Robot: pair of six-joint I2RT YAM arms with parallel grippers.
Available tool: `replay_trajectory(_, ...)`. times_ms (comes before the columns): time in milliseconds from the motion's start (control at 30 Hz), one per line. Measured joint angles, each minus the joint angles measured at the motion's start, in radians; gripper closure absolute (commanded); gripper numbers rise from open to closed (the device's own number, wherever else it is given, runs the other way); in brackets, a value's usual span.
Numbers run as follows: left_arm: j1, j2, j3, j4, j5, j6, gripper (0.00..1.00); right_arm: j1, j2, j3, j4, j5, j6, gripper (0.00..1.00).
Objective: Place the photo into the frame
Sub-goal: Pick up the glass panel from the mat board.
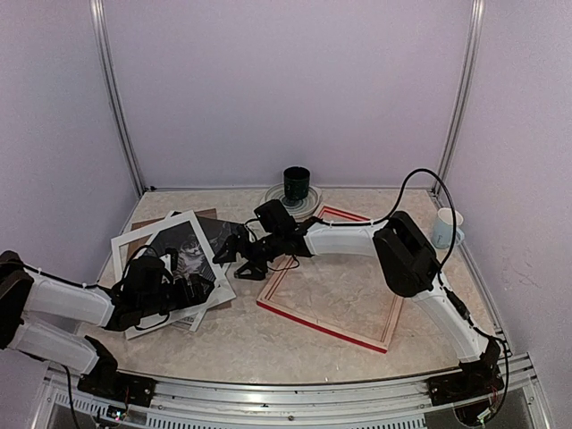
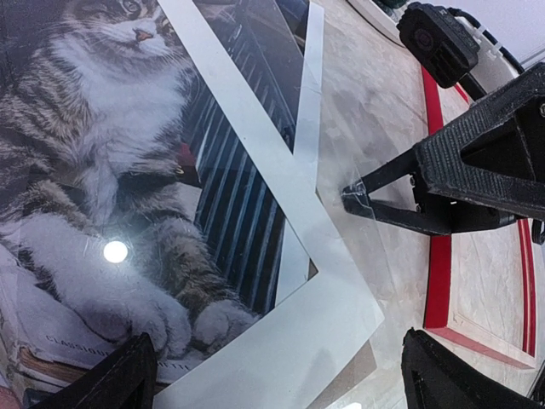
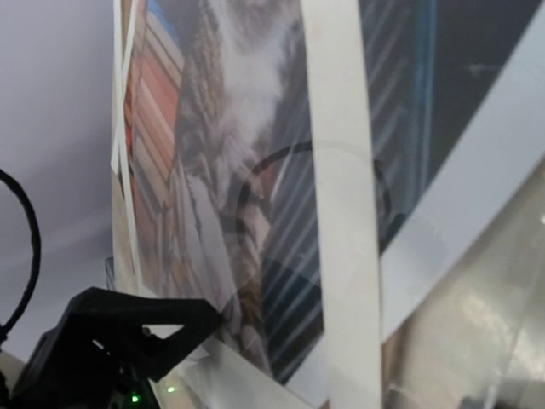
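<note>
Overhead only, whole frame (image 1: 322, 327), L wrist, photo (image 2: 102, 170) close-up

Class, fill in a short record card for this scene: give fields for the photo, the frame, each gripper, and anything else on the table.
Photo: cat print, lying at the left under the white mat, outside the frame
Frame: red, flat on the table right of centre, nothing in it
Left gripper: open, over the mat's near corner
Right gripper: open, beside the photo's right edge
Other items: dark mug at the back, white cup at the right
</note>
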Motion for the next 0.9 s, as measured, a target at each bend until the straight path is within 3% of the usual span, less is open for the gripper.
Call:
replay_trajectory(133, 0.000, -0.001, 0.000, 0.000, 0.000, 0.000, 0.01, -0.005, 0.009, -0.005, 0.027, -0.016, 0.016, 0.13)
replay_trajectory(400, -0.003, -0.002, 0.003, -0.005, 0.002, -0.001, 0.01, -0.011, 0.026, -0.018, 0.076, -0.051, 0.045, 0.32)
replay_trajectory(600, -0.005, -0.002, 0.009, -0.015, 0.013, -0.005, 0.01, -0.018, 0.027, -0.043, 0.094, -0.055, 0.052, 0.54)
replay_trajectory(900, -0.006, -0.002, 0.009, -0.015, 0.017, -0.014, 0.01, -0.018, 0.027, -0.090, 0.163, -0.073, 0.060, 0.65)
